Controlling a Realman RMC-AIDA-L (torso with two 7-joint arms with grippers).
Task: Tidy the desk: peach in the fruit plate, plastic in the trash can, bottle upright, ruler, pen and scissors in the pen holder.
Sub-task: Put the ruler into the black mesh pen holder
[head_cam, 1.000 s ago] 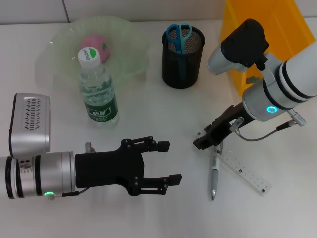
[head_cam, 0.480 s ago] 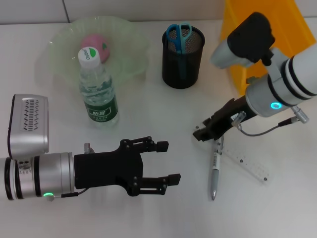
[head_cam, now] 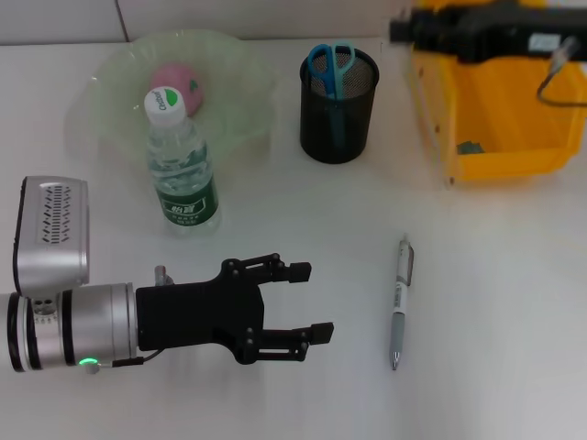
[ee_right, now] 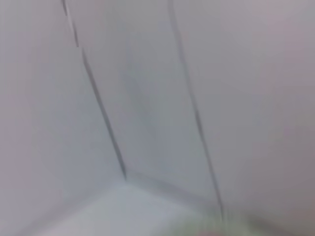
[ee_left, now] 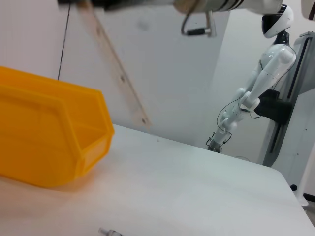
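My right gripper [head_cam: 410, 28] is raised at the back right, over the corner of the yellow trash can [head_cam: 495, 101]. In the left wrist view the clear ruler [ee_left: 118, 73] hangs slanted from it above the table, so it is shut on the ruler. A grey pen [head_cam: 400, 298] lies on the table at right of centre. My left gripper [head_cam: 312, 301] rests low at the front left, open and holding nothing. The pink peach [head_cam: 179, 81] is in the green fruit plate [head_cam: 110, 110]. The bottle [head_cam: 181, 165] stands upright. Blue scissors [head_cam: 330, 64] stand in the black mesh pen holder [head_cam: 338, 115].
A small dark scrap [head_cam: 470, 147] lies inside the yellow bin. A white humanoid robot [ee_left: 266, 73] stands beyond the table's far edge. The right wrist view shows mostly a blurred wall.
The right arm has lifted from the table beside the pen up and back to above the yellow bin. The ruler has left the table with it. The left arm has stayed put.
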